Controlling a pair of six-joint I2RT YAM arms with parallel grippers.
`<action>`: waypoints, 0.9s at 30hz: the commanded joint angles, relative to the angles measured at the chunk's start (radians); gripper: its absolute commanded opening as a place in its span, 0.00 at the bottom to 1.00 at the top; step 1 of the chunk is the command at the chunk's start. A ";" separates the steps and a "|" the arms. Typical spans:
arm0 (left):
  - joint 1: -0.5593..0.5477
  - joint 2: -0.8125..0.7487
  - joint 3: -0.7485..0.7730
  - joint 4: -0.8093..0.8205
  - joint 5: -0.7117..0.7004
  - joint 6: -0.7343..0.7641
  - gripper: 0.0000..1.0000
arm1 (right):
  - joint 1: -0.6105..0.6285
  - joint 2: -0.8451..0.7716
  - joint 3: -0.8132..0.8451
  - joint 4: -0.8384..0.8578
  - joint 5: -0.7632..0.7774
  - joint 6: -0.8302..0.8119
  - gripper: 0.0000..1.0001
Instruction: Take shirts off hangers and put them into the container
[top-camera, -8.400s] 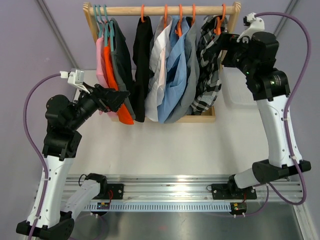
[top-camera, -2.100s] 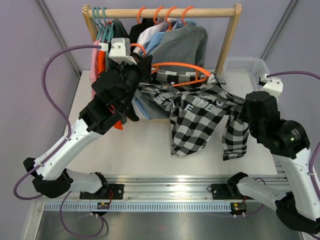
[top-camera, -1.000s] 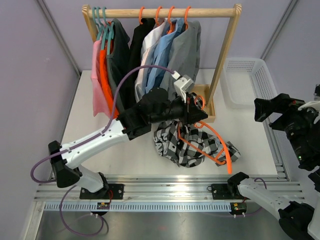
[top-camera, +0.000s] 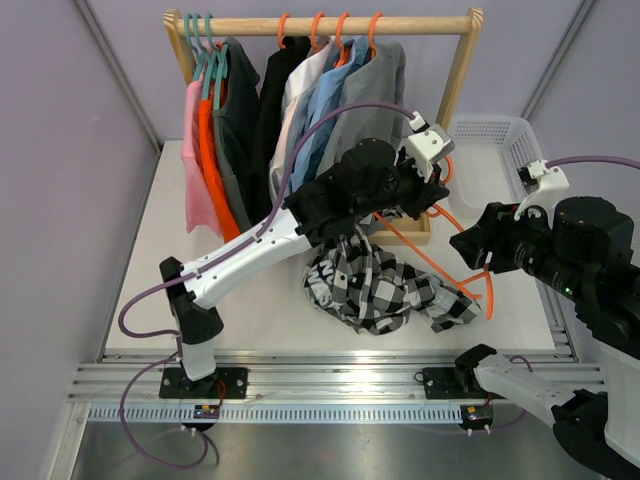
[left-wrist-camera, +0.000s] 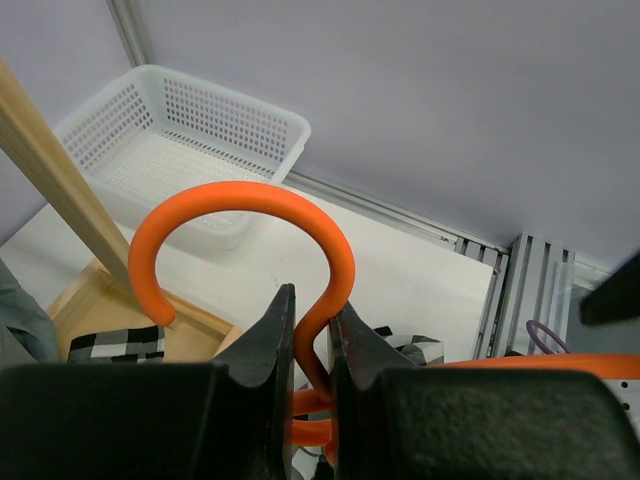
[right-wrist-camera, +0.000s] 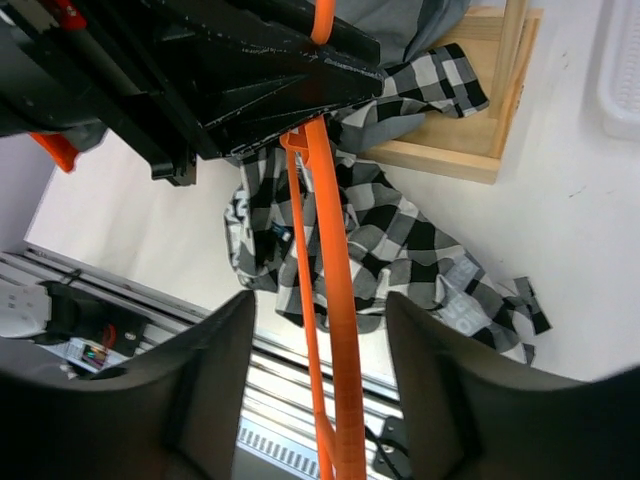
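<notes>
Lying outside basket, plaid shirt

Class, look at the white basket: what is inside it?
Inside the basket only bare lattice floor shows, nothing lying on it. The rack post and orange hanger hook cover its near edge, so that part is unseen.

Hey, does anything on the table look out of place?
Yes: the plaid shirt lies crumpled on the table, one end over the rack base, not in the basket. The jaws of the left gripper clamp the neck of a hanger.
</notes>
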 joint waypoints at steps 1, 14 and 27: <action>0.006 0.005 0.050 0.020 0.022 0.006 0.00 | -0.003 0.003 -0.026 0.012 -0.029 -0.001 0.56; 0.008 -0.018 0.099 0.002 0.039 0.002 0.00 | -0.002 -0.002 -0.110 0.025 -0.046 0.008 0.00; 0.006 -0.182 -0.088 0.089 -0.068 -0.017 0.99 | -0.003 -0.025 -0.033 -0.022 0.201 0.007 0.00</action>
